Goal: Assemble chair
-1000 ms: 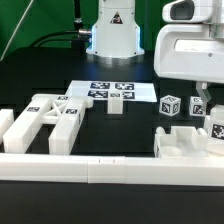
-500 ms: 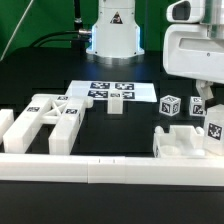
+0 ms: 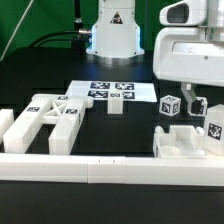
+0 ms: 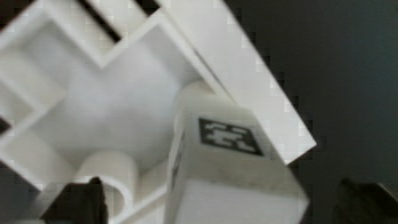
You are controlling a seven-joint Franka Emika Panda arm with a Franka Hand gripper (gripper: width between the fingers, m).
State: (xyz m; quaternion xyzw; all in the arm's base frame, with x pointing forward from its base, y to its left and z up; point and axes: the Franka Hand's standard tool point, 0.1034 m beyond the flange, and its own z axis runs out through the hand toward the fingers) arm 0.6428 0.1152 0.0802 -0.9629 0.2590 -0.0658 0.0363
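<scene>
One chair piece point(image 3: 213, 125) stands inside the open hand point(image 3: 200, 106).

And there's the release! The gripper point(image 3: 204, 104), pinched tight on the top of the tagged post point(image 3: 214, 123) a second ago, has now thrown its jaws wide. In the exterior view one dark finger point(image 3: 188, 102) has swung out towards that view's left and now sits just beside the small tagged cube point(image 3: 170, 105), where a moment ago it was tucked in against the post. From the wrist view, the post point(image 4: 228, 140) stands between the spread fingers. The arm's white head has also edged slightly towards the exterior view's left.
</scene>
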